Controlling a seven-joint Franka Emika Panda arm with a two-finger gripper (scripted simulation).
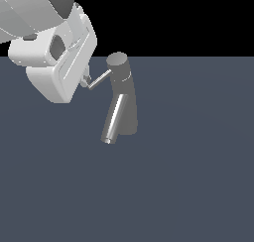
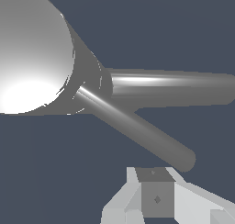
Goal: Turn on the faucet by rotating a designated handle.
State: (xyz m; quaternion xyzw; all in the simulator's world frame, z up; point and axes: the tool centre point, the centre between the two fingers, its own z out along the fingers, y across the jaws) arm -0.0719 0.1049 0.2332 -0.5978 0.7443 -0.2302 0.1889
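The white end effector [image 1: 85, 80] hung tilted at the free tip of the handle [image 1: 99, 80], with the faucet [image 1: 124, 94] standing just beyond that rod on the dark blue-grey desk [image 1: 198, 176]. The faucet's upright body, topped by a flat round cap, lay near the end effector on the exterior view's right, and the handle ran sideways from under the cap toward the end effector, its outer end at or touching a small grey finger [image 1: 85, 79] under the white housing. Whether the finger actually pressed on the rod could not be told from either view. The shiny spout [image 1: 113, 121] slanted down from the body to the desk, farther from the end effector than the handle. From the wrist view, the cap glared bright, the handle [image 2: 137, 129] reached out from the faucet [image 2: 36, 58] toward the end effector [image 2: 156, 198], and the spout [image 2: 170, 87] stretched away beyond it. One grey fingertip [image 2: 157, 199] showed just past the handle's rounded end, apart from it in that picture. How widely the end effector stood could not be told; nothing was seen clamped in it.
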